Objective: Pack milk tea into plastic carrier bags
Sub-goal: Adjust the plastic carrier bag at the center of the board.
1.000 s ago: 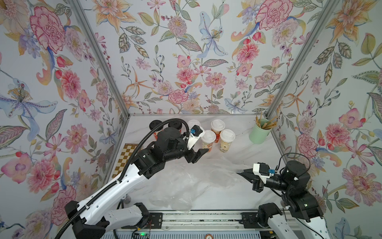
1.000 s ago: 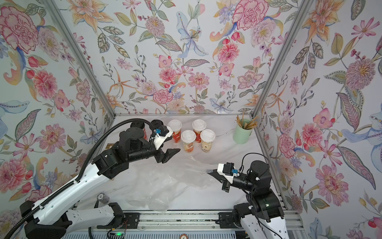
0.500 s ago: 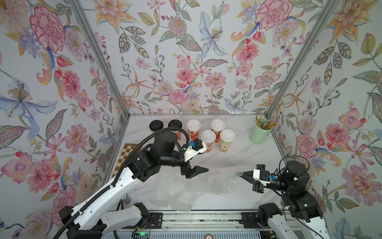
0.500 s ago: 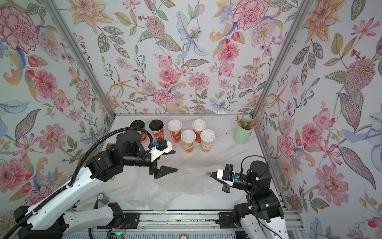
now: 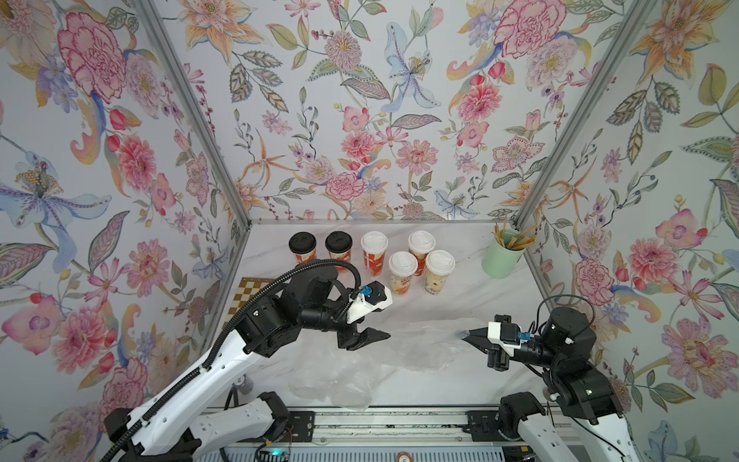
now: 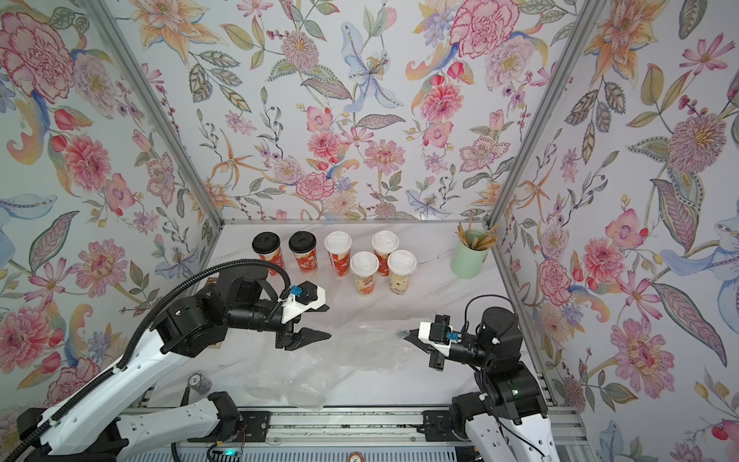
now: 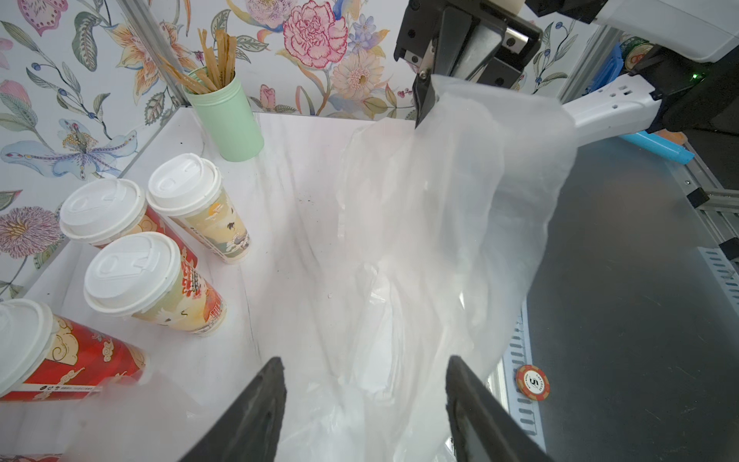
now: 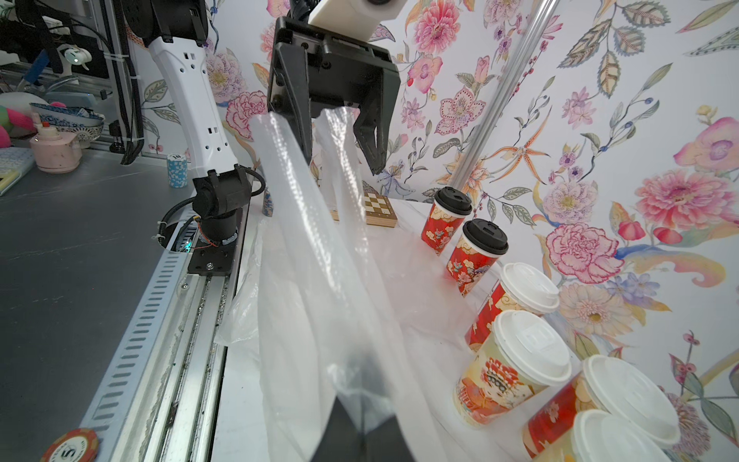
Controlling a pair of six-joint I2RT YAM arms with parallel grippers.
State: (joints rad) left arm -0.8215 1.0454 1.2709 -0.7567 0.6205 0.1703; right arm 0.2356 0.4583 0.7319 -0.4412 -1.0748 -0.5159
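Observation:
Six milk tea cups stand at the back of the table in both top views, two with black lids (image 5: 302,243) and several with white lids (image 5: 403,264). My right gripper (image 5: 466,335) is shut on the edge of one plastic carrier bag (image 5: 420,346), holding it off the table. The bag (image 8: 320,280) stretches across to my left gripper (image 5: 384,334), whose jaws are open. In the right wrist view a bag handle (image 8: 340,132) hangs between the left fingers (image 8: 374,152). In the left wrist view the plastic (image 7: 420,260) fills the gap of the left gripper (image 7: 364,360).
More crumpled clear plastic (image 5: 340,386) lies near the front edge. A mint-green cup of brown sticks (image 5: 502,256) stands at the back right corner. A checkered board (image 5: 250,290) lies under the left arm. A poker chip (image 7: 532,383) sits on the front rail.
My left gripper has come away from the cups, forward and down to the bag's free end, and its jaws have narrowed. The right gripper has stayed put, shut on the bag.

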